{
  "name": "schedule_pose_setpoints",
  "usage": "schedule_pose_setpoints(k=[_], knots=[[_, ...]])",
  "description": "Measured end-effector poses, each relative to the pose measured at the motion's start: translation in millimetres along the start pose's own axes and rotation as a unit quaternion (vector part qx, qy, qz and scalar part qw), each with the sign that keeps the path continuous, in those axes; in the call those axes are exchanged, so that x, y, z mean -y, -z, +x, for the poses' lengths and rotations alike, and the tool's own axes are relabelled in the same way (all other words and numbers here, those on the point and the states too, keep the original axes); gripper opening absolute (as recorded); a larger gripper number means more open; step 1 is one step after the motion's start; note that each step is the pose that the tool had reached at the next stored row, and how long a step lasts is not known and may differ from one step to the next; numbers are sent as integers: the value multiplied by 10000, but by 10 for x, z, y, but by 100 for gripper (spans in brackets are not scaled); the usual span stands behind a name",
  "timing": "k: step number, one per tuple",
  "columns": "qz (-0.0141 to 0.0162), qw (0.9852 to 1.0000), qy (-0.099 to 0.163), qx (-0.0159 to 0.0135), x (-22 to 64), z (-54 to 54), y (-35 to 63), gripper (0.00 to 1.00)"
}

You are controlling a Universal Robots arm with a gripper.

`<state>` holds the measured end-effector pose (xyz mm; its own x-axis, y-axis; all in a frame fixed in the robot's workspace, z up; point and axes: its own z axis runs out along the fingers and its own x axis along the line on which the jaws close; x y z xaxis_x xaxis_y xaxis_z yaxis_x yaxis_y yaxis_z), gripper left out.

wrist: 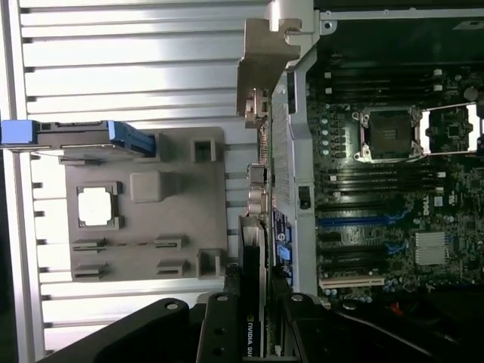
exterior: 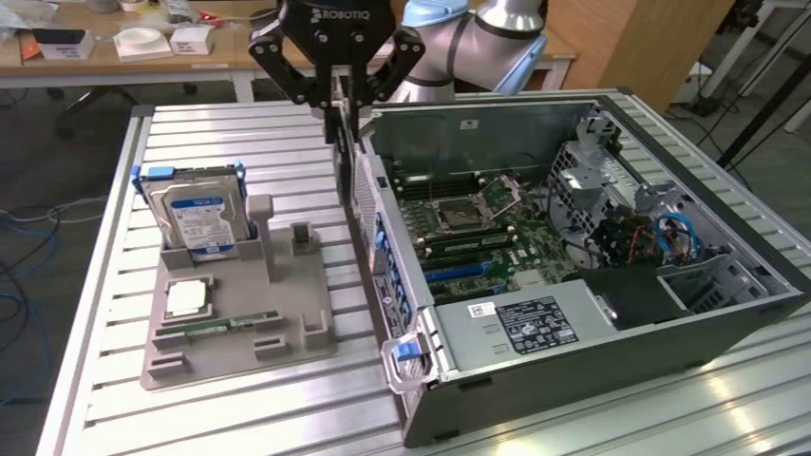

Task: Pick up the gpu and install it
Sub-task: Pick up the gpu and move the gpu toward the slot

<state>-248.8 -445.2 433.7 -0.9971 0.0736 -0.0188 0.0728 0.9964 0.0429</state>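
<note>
gpu (wrist: 254, 261), NVIDIA label, in ROBOTIQ fingers (exterior: 289, 74) above PC case (exterior: 609, 366) edge.

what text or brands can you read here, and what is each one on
"ROBOTIQ": on the gripper
"NVIDIA QU", cut off after that: on the gpu
Too small to read: power supply label, hard drive label

A slatted aluminium table (exterior: 228, 418) bears a grey parts holder (exterior: 241, 323) just beside an open computer case (exterior: 571, 380).
</note>
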Motion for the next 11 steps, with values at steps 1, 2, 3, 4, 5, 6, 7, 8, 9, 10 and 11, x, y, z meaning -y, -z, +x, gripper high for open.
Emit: schedule_pose_setpoints(k=[1,2,3,4,5,6,7,8,9,10,11], knots=[[0,10000,1,-1,-3,-34,0,26],[0,10000,0,0,-5,-67,-1,26],[0,10000,1,0,-8,-102,-3,26],[0,10000,1,-1,-10,-137,-3,26],[0,10000,1,0,-13,-170,-3,26],[0,10000,2,-1,-15,-202,-4,26],[0,10000,3,-1,-17,-236,-5,26],[0,10000,3,-1,-20,-271,-5,26],[0,10000,3,0,-23,-312,-7,26],[0,10000,4,0,-26,-350,-8,26],[0,10000,5,-1,-29,-390,-9,26]])
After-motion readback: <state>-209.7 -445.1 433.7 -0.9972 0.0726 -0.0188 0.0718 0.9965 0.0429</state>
